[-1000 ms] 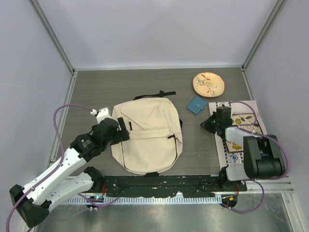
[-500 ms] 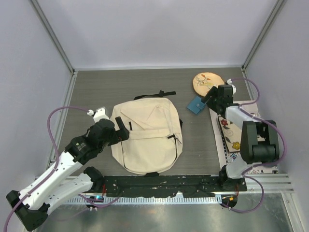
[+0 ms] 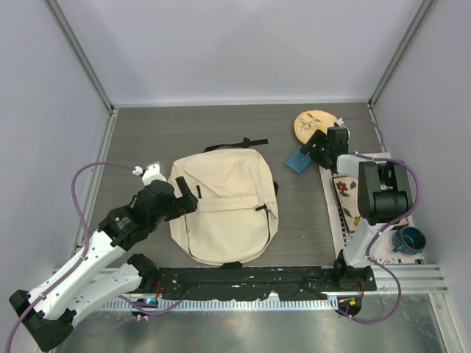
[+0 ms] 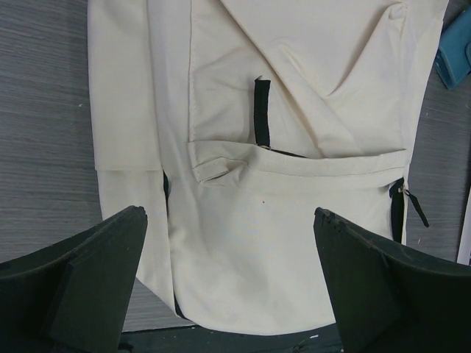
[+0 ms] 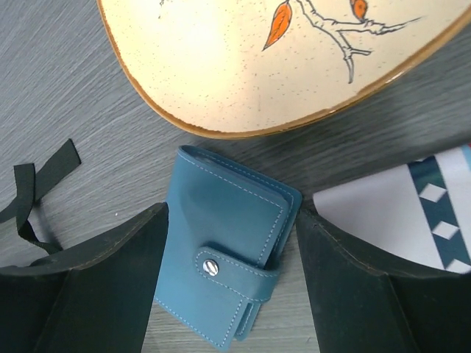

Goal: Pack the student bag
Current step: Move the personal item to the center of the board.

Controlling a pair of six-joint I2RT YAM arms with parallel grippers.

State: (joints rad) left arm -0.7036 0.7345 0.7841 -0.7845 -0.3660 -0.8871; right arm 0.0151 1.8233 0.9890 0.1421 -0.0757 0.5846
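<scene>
One student bag [image 3: 224, 209] lies flat on the worktop [image 3: 147, 132], just left of the middle of the top view, flap side up. Its black strap loop [image 3: 239, 143] points toward the upper edge of the frame.

To the upper right there is one blue wallet [image 3: 298, 160], one round tan disc [image 3: 313, 125] and one patterned mat [image 3: 344, 195]. One dark blue mug [image 3: 407, 240] stands at the lower right, on the mat's near end. There are two arms and two hands.

The left hand [image 3: 184, 198] hangs over the bag's left edge. In its wrist view the fingers [image 4: 88, 272] stand wide apart with nothing between them but bag cloth [image 4: 294, 110] below.

The right hand [image 3: 315, 147] is over the wallet [image 5: 228, 250]. Its fingers [image 5: 110, 279] are apart, one on each side of the snap-closed wallet; whether they touch it cannot be told. The disc's rim [image 5: 257, 51] is just beyond the wallet, near it. A corner of the mat [image 5: 419, 213] is just beside the right finger.

A bare strip of worktop separates bag and wallet. The widest bare stretch is at the upper left, up to the wall rails. The mat runs close along the right wall.
</scene>
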